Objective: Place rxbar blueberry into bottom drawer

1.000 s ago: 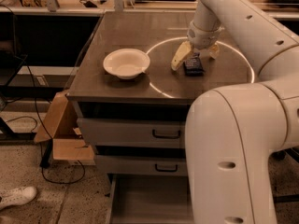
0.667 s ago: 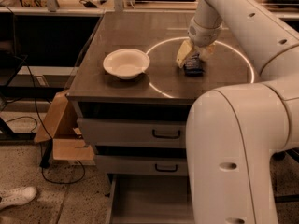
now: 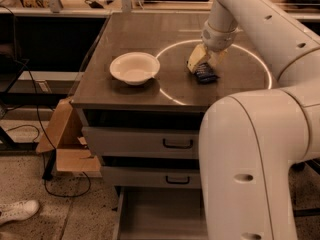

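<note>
The rxbar blueberry (image 3: 205, 74) is a small dark blue bar lying flat on the grey cabinet top (image 3: 150, 34), inside a white circle marking, to the right of the white bowl. My gripper (image 3: 206, 64) hangs straight down over the bar's far end. Its pale fingers (image 3: 196, 59) are closed, one on each side of the bar, low to the surface. The bar still rests on the top. The bottom drawer (image 3: 160, 214) is pulled out at floor level under the cabinet; its flat grey floor is bare and my arm hides its right part.
A white bowl (image 3: 134, 68) stands left of the bar. Two shut grey drawers with dark handles (image 3: 177, 144) sit above the open one. A cardboard box (image 3: 65, 144) and cables lie on the floor at left. My large white arm (image 3: 250, 159) fills the right foreground.
The gripper has stayed over the bar and its fingers have closed on it. The bar has turned and shifted slightly; the bowl has not moved.
</note>
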Robot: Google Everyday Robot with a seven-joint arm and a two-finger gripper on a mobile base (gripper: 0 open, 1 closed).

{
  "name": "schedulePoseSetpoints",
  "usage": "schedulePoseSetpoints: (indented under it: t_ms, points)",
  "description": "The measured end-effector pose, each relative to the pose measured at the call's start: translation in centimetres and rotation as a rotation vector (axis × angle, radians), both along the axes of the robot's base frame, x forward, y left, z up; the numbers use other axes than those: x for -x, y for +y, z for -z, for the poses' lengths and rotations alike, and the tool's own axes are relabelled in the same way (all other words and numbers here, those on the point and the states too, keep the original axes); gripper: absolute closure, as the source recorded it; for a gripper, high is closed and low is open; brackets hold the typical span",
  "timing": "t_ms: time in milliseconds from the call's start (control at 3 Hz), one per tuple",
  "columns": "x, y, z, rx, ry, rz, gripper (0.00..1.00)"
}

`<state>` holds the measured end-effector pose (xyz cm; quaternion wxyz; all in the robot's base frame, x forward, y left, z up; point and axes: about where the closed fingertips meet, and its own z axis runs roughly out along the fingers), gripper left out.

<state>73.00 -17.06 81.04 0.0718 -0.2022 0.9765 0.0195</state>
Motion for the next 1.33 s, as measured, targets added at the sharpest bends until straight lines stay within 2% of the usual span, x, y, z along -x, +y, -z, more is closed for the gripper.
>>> schedulePoseSetpoints:
  t_ms: [1000, 1333]
  points:
    - [0.0, 0.0, -1.6, 0.0, 0.0, 0.0, 1.0]
    - [0.5, -1.5, -4.4, -0.059, -0.088, -0.017, 1.0]
